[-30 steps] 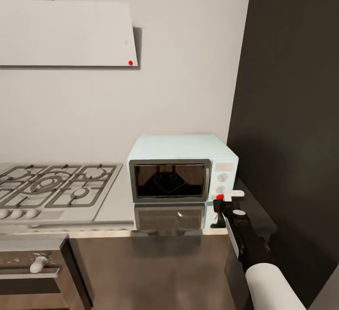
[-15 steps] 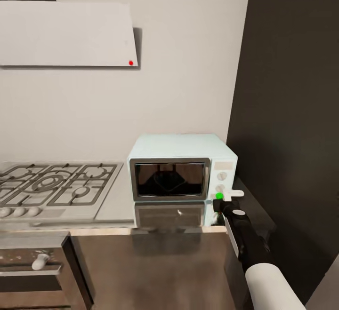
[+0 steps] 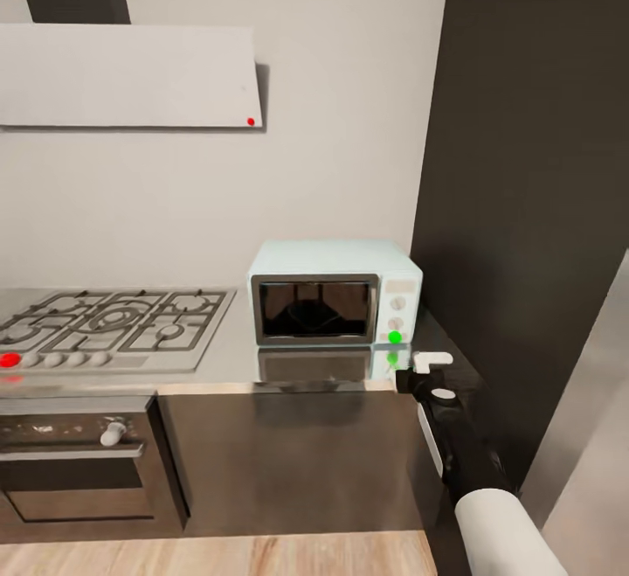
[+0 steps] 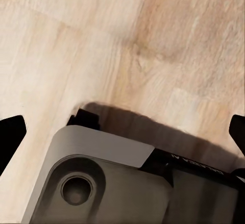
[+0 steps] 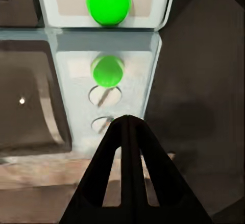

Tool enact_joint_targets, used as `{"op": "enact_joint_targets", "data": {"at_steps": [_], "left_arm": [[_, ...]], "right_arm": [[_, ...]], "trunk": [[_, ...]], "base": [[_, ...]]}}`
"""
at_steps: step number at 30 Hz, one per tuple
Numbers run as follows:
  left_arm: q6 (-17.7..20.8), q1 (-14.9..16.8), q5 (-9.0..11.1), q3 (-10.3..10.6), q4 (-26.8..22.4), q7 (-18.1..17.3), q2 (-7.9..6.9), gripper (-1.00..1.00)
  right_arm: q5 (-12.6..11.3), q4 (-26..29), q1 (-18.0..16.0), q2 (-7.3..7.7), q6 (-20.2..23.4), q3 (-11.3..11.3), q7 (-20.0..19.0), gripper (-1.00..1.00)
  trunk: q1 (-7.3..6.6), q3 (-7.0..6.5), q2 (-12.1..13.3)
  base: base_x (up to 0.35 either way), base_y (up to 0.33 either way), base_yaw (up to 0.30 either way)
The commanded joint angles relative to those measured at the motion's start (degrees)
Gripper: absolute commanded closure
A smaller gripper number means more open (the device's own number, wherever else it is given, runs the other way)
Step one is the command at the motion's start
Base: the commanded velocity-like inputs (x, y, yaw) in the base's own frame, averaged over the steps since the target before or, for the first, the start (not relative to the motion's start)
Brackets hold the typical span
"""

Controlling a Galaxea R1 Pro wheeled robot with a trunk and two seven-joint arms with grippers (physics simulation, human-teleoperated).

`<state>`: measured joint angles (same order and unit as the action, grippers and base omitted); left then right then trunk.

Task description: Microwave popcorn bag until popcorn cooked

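— Countertop [image 3: 218, 357] first, steel, with the mint microwave [image 3: 334, 303] at its right end, door shut, indicator light [image 3: 395, 337] glowing green. Heating looks under way.

— And the popcorn bag?

— Presumably inside; the dark glass won't tell. Right gripper [image 3: 425, 375] hovers before the panel, fingers pressed together, empty. Left one's fingertips [image 4: 11, 134] spread wide above wood floor [image 4: 102, 40].

— Next?

— Wait, probably. Only legible writing: “GALAXEA” on the robot base.

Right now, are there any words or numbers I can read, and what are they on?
Robot base: faint light lettering on its dark edge strip, reading “GALAXEA” upside down.
Microwave: pale patch on its control panel, no writing readable; green indicator light is plain.
Range hood: only a red dot, no text.
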<state>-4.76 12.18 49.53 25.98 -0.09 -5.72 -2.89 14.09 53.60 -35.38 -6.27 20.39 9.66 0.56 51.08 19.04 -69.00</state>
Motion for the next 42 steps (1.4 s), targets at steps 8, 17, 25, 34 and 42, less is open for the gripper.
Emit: {"op": "enact_joint_targets", "data": {"at_steps": [8,17,25,34,42], "left_arm": [[-0.07,0.04,0.57,0.48,0.05,-0.26,-0.01,-1.00],[-0.16,0.04,0.65,0.48,0.03,-0.26,-0.09,-1.00],[-0.16,0.04,0.66,0.45,0.06,-0.26,-0.09,-1.00],[-0.16,0.04,0.66,0.39,0.06,-0.26,-0.15,-1.00],[-0.16,0.04,0.66,0.39,0.09,-0.25,-0.18,-1.00]], "right_arm": [[0.31,0.11,-0.04,-0.08,0.30,0.10,-0.23,1.00],[0.05,-13.97,-0.04,2.93,-0.47,0.32,0.38,1.00],[0.06,-50.49,0.22,7.17,-13.48,0.50,0.68,1.00],[-0.02,-55.49,14.17,7.48,-20.53,0.47,0.74,1.00],[-0.20,-55.53,22.52,7.85,-22.92,0.54,0.15,1.00]], "trunk": [[-0.03,0.07,-0.05],[-0.03,0.07,-0.05],[-0.03,0.07,-0.05],[-0.03,0.07,-0.05],[-0.03,0.07,-0.05]], "base": [[-0.332,0.000,0.000],[-0.158,0.000,0.000],[-0.001,0.000,0.000],[0.000,0.000,0.000],[0.000,0.000,0.000]]}}
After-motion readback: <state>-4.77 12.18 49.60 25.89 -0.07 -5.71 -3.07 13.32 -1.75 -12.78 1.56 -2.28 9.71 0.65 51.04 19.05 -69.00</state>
